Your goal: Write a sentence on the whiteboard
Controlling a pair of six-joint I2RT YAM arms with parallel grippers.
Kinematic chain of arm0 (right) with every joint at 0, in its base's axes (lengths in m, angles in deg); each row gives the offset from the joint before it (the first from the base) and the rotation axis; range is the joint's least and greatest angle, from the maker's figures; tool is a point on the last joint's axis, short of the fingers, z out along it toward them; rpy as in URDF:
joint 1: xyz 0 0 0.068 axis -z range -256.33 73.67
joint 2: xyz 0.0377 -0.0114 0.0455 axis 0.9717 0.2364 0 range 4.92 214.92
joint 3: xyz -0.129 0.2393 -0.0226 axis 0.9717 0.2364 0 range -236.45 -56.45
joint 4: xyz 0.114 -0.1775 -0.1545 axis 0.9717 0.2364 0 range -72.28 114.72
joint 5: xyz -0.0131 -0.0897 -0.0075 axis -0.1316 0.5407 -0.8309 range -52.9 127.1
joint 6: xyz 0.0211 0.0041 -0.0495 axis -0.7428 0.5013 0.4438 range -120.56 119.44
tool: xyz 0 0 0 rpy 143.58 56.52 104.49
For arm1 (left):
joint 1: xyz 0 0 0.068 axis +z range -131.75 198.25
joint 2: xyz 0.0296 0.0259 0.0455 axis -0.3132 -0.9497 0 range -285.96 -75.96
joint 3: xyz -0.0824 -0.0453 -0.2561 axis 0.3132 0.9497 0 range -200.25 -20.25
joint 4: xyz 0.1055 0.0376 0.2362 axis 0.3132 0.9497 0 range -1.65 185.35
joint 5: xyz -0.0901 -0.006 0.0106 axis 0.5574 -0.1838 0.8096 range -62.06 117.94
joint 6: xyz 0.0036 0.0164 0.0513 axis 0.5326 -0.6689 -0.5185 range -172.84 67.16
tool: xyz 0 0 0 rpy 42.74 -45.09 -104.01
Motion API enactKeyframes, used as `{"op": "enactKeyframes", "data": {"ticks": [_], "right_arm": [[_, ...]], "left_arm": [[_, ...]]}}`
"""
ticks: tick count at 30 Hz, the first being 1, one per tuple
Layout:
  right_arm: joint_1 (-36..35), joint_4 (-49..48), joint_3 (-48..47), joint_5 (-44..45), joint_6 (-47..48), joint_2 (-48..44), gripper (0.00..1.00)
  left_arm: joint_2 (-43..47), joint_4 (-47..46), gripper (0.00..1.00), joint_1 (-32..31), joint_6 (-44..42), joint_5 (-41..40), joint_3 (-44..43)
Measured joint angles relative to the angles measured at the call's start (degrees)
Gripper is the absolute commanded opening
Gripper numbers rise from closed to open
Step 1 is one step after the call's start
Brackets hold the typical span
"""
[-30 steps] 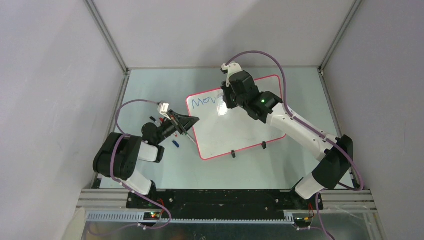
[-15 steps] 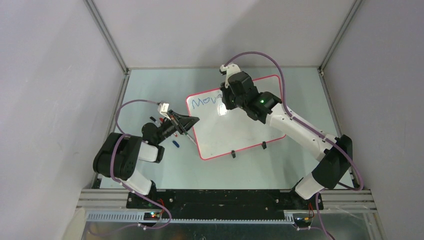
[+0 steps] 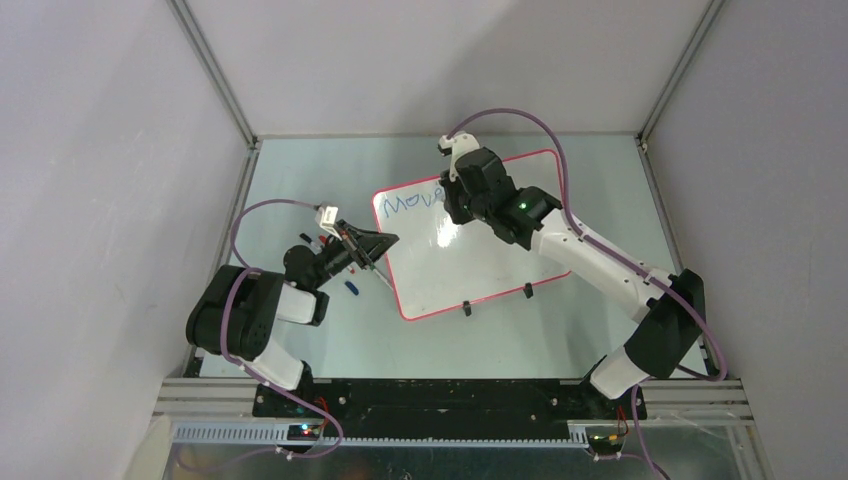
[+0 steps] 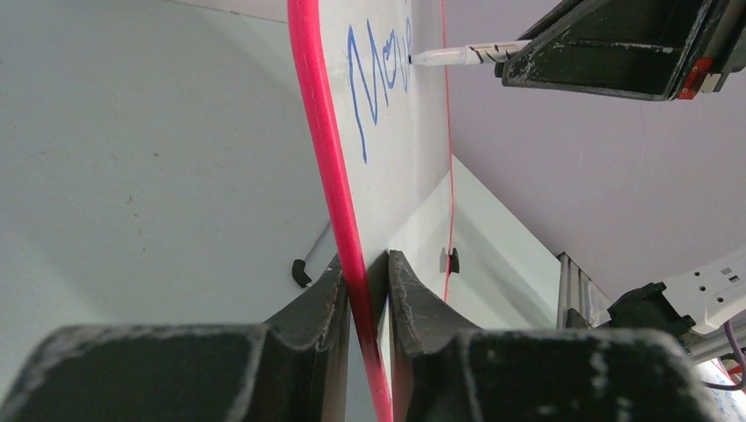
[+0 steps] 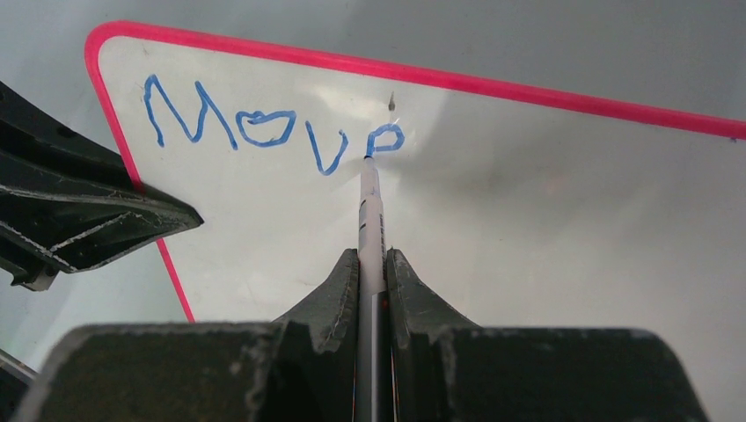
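The whiteboard is propped up at a tilt over the table, white with a red-pink frame and two black clip feet. My left gripper is shut on the whiteboard's left edge. My right gripper is shut on a white marker, its tip touching the board. The sentence reads "Mov" in blue plus a partly drawn "e", along the board's top left; it also shows in the top view and the left wrist view.
A small blue cap or pen and other small bits lie on the table left of the board, by the left arm. Grey walls close in the table on three sides.
My right gripper has shifted slightly down with the marker on the board; the blue writing has grown a little. The left arm has not moved.
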Motion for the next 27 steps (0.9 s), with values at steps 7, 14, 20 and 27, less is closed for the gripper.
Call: {"op": "enactKeyframes", "data": {"ticks": [7, 14, 20, 27], "right_arm": [[-0.2, 0.0, 1.2, 0.0, 0.0, -0.6, 0.00], [-0.1, 0.3, 1.8, 0.6, 0.0, -1.3, 0.00], [0.6, 0.7, 2.2, 1.0, -0.2, -2.0, 0.00], [0.7, 0.0, 4.9, -0.4, -0.4, -5.4, 0.00]], "left_arm": [[0.0, 0.1, 0.11, 0.0, 0.0, 0.0, 0.0], [0.0, 0.1, 0.11, 0.0, 0.0, 0.0, 0.0], [0.0, 0.0, 0.11, 0.0, 0.0, 0.0, 0.0], [0.0, -0.2, 0.20, -0.1, 0.0, 0.0, 0.0]]}}
